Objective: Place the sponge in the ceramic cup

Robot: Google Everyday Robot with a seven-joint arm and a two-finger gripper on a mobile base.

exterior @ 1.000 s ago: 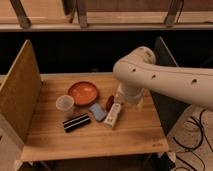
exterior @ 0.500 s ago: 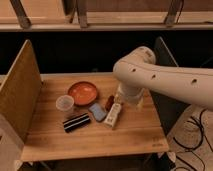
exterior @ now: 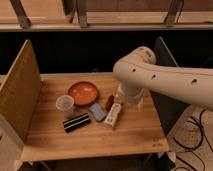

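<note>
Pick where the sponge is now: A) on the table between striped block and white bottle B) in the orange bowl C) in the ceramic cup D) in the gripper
A: the sponge lies on the table between the black striped block and the white bottle, outside the ceramic cup; the gripper hangs just behind the bottle.

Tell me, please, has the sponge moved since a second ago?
No. The sponge lies in the same spot just in front of the orange dish, beside the white bottle. The hand hangs above the table, right of the dish.
</note>
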